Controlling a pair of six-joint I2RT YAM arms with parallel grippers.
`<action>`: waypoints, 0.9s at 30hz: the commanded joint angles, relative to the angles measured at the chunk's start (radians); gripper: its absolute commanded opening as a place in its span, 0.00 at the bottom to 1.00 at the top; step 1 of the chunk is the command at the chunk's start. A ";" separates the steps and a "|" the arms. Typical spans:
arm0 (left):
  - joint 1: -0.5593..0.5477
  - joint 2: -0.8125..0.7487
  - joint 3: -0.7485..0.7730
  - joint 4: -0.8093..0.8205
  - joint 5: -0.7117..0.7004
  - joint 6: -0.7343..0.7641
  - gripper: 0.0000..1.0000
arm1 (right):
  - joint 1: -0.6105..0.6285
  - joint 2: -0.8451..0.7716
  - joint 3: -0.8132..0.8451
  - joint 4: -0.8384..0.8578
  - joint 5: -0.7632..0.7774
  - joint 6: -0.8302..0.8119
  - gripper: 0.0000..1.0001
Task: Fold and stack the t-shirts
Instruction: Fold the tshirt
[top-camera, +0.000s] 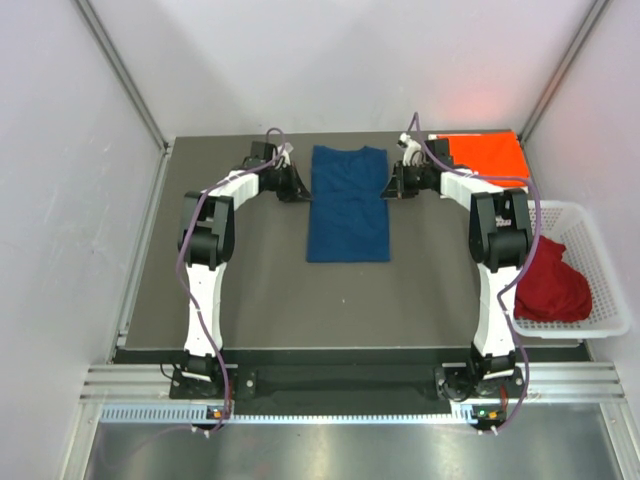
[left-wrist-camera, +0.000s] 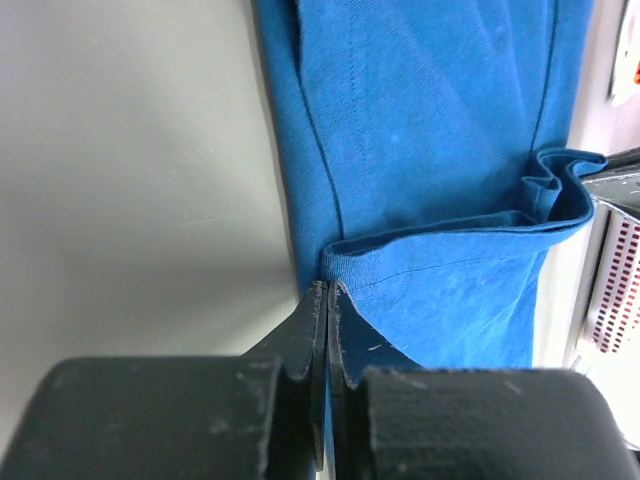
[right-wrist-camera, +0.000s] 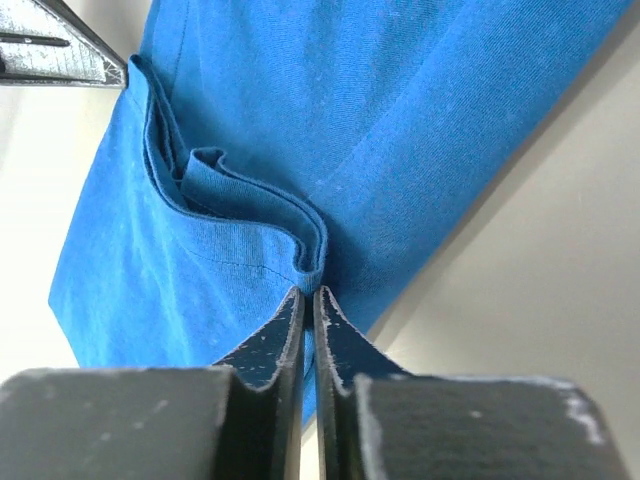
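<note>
1. Pinching the blue t-shirt's (top-camera: 348, 205) side edges: left hand (left-wrist-camera: 325, 290) at 11 o'clock, right hand (right-wrist-camera: 308, 292) at 1 o'clock, both clamped on cloth.
2. Shirt lies flat mid-counter (top-camera: 260, 300), toward 12 o'clock.

The middle shirt (top-camera: 347, 205) lay lengthwise on the table (top-camera: 250, 300), between the two arms; the left gripper (top-camera: 297, 185) sat at its left edge about midway along; the right gripper (top-camera: 392, 185) sat opposite at its right edge; each pinched a fold of that edge between closed fingers; a second shirt (top-camera: 490, 155) lay at the table's far right corner, behind the right gripper; the basket (top-camera: 592, 222) stood at the table's right edge, nearer than that corner; a third shirt (top-camera: 550, 288) lay inside its near half.
</note>
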 joint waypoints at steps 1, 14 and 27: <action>0.004 -0.003 0.037 0.068 0.000 -0.018 0.00 | -0.016 0.012 0.041 0.051 -0.010 0.007 0.01; 0.007 0.001 0.054 0.024 -0.089 -0.028 0.00 | -0.032 0.007 0.002 0.076 0.047 0.073 0.00; 0.019 -0.026 0.085 -0.062 -0.123 -0.021 0.25 | -0.045 -0.020 0.031 -0.009 0.111 0.084 0.28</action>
